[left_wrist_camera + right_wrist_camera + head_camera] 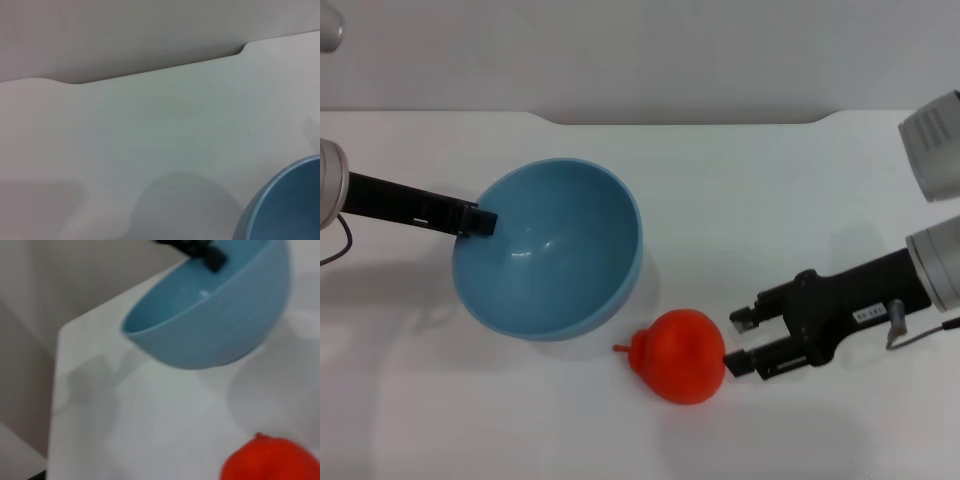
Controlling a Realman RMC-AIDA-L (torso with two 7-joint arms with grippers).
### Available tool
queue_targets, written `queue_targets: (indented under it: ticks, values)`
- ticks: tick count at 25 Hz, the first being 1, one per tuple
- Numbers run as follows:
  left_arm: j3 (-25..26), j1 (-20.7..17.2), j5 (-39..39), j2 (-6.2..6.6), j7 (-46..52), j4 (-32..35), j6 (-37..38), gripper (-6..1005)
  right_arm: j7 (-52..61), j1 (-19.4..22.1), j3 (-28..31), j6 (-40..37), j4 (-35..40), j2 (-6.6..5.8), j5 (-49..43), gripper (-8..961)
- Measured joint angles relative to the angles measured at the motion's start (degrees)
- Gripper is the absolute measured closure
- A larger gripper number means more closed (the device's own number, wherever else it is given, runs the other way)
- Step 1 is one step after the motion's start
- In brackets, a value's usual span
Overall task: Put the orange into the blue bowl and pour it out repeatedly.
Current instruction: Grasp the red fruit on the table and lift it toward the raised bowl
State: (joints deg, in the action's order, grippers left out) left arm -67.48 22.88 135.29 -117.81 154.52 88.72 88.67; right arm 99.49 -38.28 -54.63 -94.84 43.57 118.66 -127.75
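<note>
The blue bowl (555, 250) is tilted, and its empty inside shows in the head view. My left gripper (480, 220) is shut on the bowl's left rim. The right wrist view shows the bowl (215, 325) raised off the table above its shadow, with the left gripper (207, 252) clamped on its far rim. The orange (682, 355) lies on the table just right of and in front of the bowl. My right gripper (737, 343) is open right beside the orange's right side, holding nothing. The orange (272, 460) also shows in the right wrist view. Part of the bowl (287, 205) shows in the left wrist view.
Everything stands on a white table (770, 200). Its back edge (680, 122) meets a grey wall and has a shallow notch.
</note>
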Motion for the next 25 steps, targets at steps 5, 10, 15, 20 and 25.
queue_targets:
  ticks: [5,10,15,20,25]
  values:
    - [-0.2,0.0,0.1,0.03,0.0,0.2,0.0,1001,2.2,-0.6,-0.9,3.5,0.3,0.04,0.0,314]
    - [-0.6,0.3,0.2,0.04,-0.5,0.0,0.0,1001,2.6,-0.8,-3.9,8.9,-1.1,0.15,0.7,315]
    - [-1.5,0.4,0.5,0.09,-0.5,-0.4,-0.2,1001,2.6,-2.3,-7.8,15.3,-6.6,0.34,4.2,316]
    - [-2.6,0.5,2.7,0.04,-0.1,-0.5,0.3,1000,2.5,-2.5,-12.4,19.2,-8.8,0.35,8.1,317]
    - [-3.5,0.7,2.9,-0.02,0.0,-0.4,0.6,1001,2.6,-3.2,-16.7,22.1,-11.4,0.52,8.6,318]
